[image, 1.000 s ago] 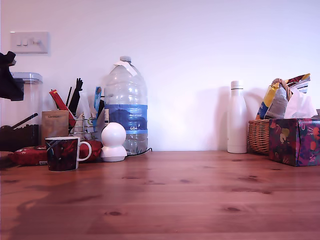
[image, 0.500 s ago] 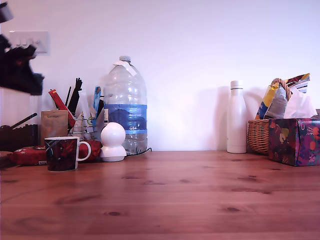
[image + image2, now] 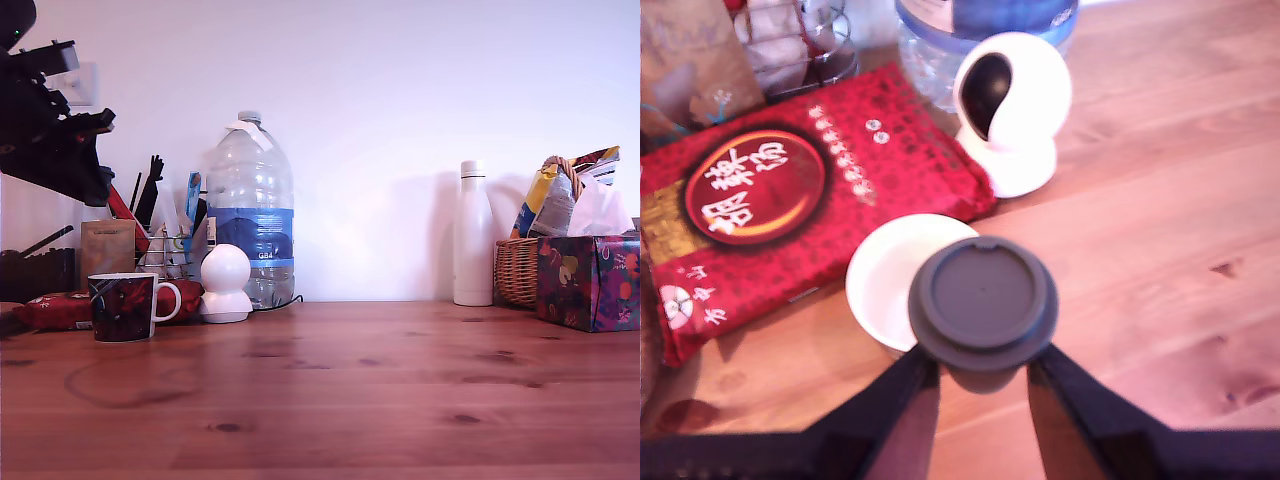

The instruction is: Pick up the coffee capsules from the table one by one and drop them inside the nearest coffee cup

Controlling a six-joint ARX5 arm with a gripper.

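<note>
Transport is the step you are in, by my reading: your claw point(image 3: 982, 375) carries a coffee capsule point(image 3: 982, 300), its two dark fingers point(image 3: 902, 395) pinched against the capsule's sides just under the round grey rim, only narrowly parted.

Going left to right in the exterior view, the arm point(image 3: 45, 125) hangs high at the far left, above and a little to the left of the coffee cup point(image 3: 125, 307), which stands on the bench point(image 3: 400, 390) with its white handle turned to the exterior view's right. Just beside the handle sits the white round-headed gadget point(image 3: 227, 285), the big water bottle point(image 3: 250, 210) behind it, and well apart to the right the white flask point(image 3: 474, 235), the wicker basket point(image 3: 517, 272) and the patterned tissue box point(image 3: 590, 283). No loose capsule shows on the bench in either view.

From the wrist view, the cup's white mouth point(image 3: 890, 280) lies beneath the capsule but is only partly covered by it: the capsule overhangs the rim on the side toward the gadget point(image 3: 1012, 110), with the red packet point(image 3: 780, 200) on the cup's other side. So the next move, as I judge it, asks you to shift the claw until the capsule sits squarely over the opening, lower if you can, and only then spread the fingers. Release now and it may strike the rim and roll off.
</note>
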